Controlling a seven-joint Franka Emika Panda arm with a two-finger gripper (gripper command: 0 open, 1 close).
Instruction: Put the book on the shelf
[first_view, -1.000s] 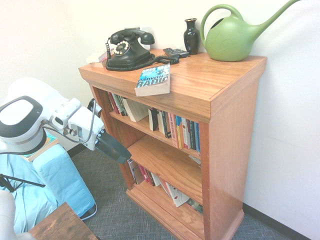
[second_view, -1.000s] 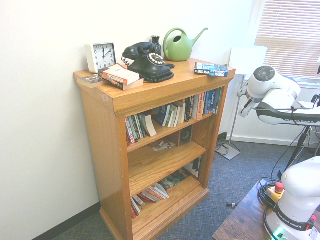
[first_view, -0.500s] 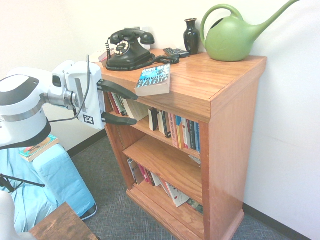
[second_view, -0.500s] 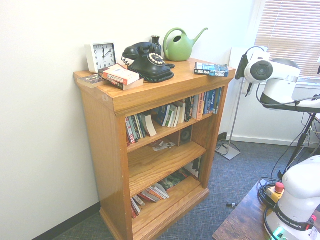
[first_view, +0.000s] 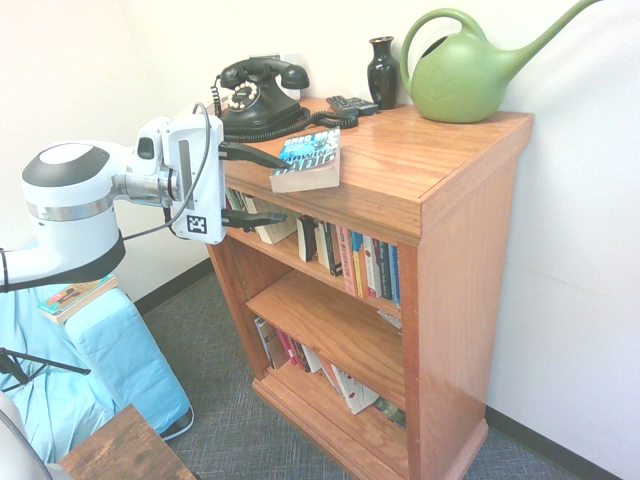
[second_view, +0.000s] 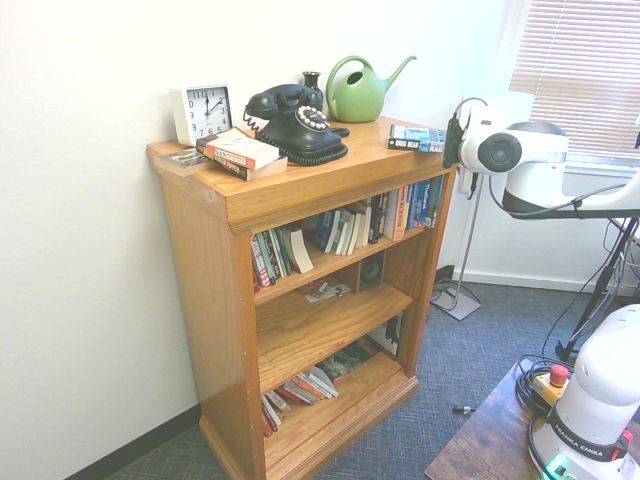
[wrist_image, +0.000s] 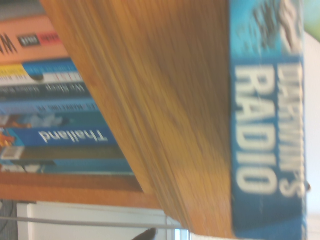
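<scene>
Book (first_view: 308, 160) lies flat on the bookcase top (first_view: 420, 150), its near end overhanging the front edge; the shelf (first_view: 300, 258) sits just below. Hand (first_view: 285, 187), spread, straddles that edge. Best to close squarely on the overhanging end, keeping the lower finger clear of the wood.

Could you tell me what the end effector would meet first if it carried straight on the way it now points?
Probably the book lying flat on the bookcase top. The open end effector points sideways, upper finger level with the book; the lower finger could meet the bookcase's front edge, though depth is unclear.
</scene>
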